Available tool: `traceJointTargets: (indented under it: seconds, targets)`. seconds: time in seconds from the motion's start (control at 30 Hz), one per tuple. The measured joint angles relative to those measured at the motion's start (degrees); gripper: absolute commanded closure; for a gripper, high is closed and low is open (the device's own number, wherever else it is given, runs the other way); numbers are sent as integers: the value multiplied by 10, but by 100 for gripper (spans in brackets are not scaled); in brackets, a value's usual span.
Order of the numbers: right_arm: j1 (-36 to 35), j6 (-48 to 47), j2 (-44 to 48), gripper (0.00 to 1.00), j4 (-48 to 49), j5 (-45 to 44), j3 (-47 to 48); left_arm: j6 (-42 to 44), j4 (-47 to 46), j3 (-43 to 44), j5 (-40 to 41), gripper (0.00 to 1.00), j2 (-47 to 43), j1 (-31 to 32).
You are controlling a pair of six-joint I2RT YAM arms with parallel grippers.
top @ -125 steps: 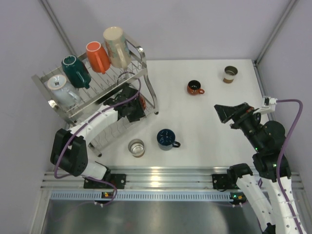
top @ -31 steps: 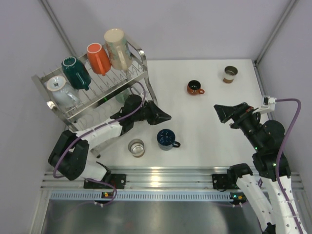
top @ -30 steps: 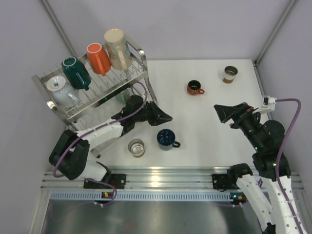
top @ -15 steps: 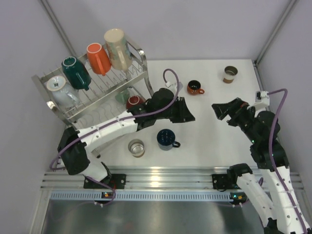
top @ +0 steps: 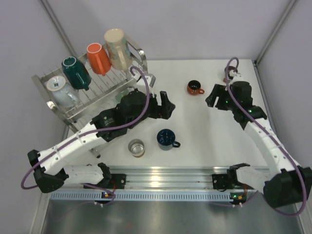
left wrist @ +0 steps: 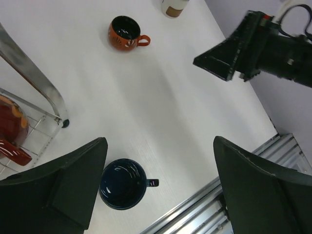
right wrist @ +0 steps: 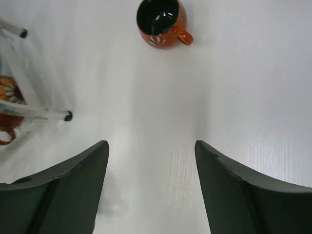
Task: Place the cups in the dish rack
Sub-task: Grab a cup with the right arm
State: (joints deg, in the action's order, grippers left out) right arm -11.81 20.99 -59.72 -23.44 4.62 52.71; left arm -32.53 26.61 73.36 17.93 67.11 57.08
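Note:
The dish rack [top: 142, 54] stands at the back left. Its upper tier carries a pale blue cup [top: 61, 90], a dark teal cup [top: 75, 72], an orange cup [top: 99, 57] and a tall beige cup [top: 117, 47]. A red cup [left wrist: 9, 127] lies on the lower tier. On the table are a navy cup [top: 165, 139], a clear glass [top: 136, 147] and a small orange-brown mug [top: 195, 87]. My left gripper [top: 168, 106] is open and empty, hovering just right of the rack, above the navy cup [left wrist: 123, 184]. My right gripper [top: 212, 97] is open and empty, right of the orange-brown mug [right wrist: 160, 19].
A brown-and-white cup [left wrist: 174, 6] stands at the far right corner, largely hidden by the right arm in the top view. The rack's front leg [left wrist: 34, 78] reaches the table near the left gripper. Grey walls close in the table; a metal rail [top: 161, 178] runs along the near edge.
My left gripper came out of the rack's lower tier, leaving the red cup there, swung right and opened wide. My right arm reached forward and left toward the orange-brown mug.

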Motion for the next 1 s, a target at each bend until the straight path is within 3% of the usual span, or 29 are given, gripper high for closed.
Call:
traceJointTargets:
  seconds: [0.27,0.5,0.77,1.0]
  targets:
    - [1,-96,-264,27,68,-45,140,56,3,-16,-23,2,-37,0]
    - [1,-169,-436,30,89,-62,271,94,-40,-111,-99,10,-141,0]
    - [1,-231,-563,34,77,-63,396,122,-103,-149,-128,14,-244,0]
    - [1,-251,-613,49,66,-37,423,134,-113,-151,-158,18,-236,0]
